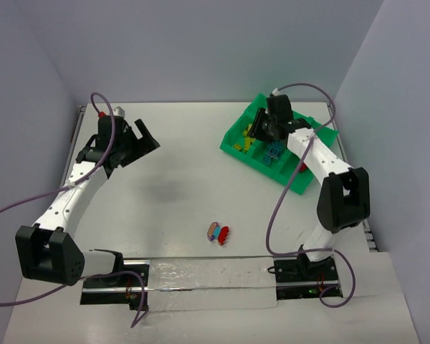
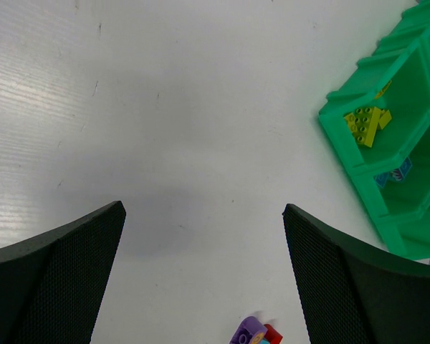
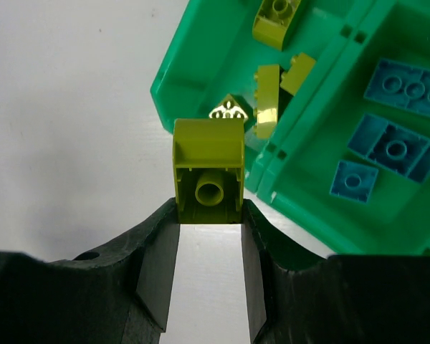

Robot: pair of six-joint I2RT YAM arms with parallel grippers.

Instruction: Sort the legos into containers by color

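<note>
Brick of glossy olive-yellow plastic, its hollow underside showing one round tube, sits clamped between the right gripper's matte black fingers at a corner of the bright green tray. Four yellow bricks lie in that smooth-walled compartment, three studded cyan ones next door. The left gripper hangs over the white table, jaws wide apart.

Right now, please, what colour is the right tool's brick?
The brick is olive-yellow; right wrist view.
</note>
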